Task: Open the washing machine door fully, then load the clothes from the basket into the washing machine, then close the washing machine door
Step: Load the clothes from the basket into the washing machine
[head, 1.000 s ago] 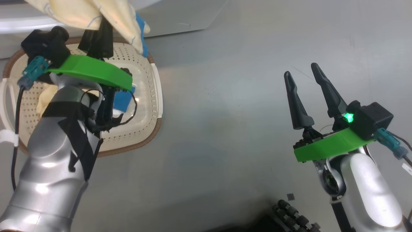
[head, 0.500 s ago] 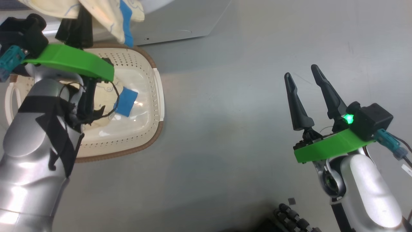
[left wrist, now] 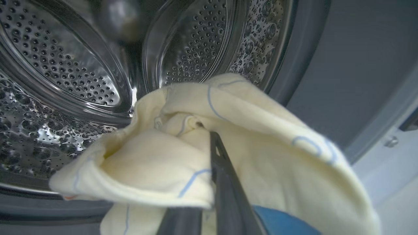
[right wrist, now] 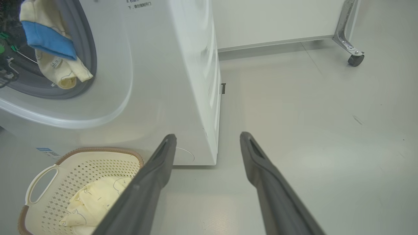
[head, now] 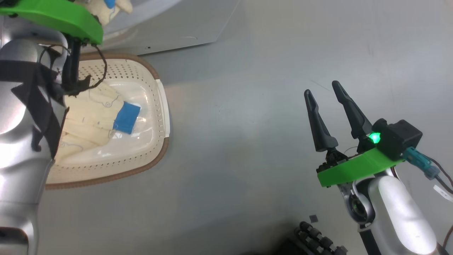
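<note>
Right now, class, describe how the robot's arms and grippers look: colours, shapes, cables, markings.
The left forearm and right forearm are glossy silver shells, each with a bright green wrist plate. The left wears black tape and a looped thin black wire. The right gripper has two long tapering dark-grey fingers, a black camera block with green light, and a teal connector.

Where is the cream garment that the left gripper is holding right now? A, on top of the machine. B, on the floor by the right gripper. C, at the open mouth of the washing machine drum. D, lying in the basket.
C: the left wrist view has the left gripper shut on the garment right before the steel drum.
</note>
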Tool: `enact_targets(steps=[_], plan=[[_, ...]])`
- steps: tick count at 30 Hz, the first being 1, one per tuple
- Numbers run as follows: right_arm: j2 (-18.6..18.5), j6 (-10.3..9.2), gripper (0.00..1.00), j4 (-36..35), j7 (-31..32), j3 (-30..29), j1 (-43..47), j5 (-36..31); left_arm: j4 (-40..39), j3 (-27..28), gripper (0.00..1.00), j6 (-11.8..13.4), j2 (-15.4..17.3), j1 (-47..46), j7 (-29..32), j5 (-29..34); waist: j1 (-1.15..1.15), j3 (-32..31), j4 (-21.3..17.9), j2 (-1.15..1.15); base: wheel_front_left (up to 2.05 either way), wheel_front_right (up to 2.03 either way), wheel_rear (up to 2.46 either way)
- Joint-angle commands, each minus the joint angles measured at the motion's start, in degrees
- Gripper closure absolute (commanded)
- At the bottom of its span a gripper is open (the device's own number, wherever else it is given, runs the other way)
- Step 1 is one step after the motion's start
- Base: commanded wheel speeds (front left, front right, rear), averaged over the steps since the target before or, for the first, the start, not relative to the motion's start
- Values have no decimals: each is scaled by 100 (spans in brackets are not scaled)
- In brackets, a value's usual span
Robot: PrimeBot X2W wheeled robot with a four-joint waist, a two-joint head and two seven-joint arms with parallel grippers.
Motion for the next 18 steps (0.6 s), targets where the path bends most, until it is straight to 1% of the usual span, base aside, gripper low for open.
enact_targets(steps=[1,4,11,18], plan=[[-54,20,0,-135,-37,119,161,44,-28,100,100,13,235,-374,54,88,0,-6,-75,0,0,0,0],[-54,20,0,-126,-37,138,186,50,132,68,100,11,249,-557,61,144,0,4,-124,0,0,0,0],[-54,20,0,-101,-37,180,300,43,869,-7,100,54,353,-1103,22,342,0,-29,-241,0,0,0,0],[-54,20,0,-103,-37,209,404,29,1523,-35,100,191,428,-1508,-59,473,0,-27,-267,0,0,0,0]])
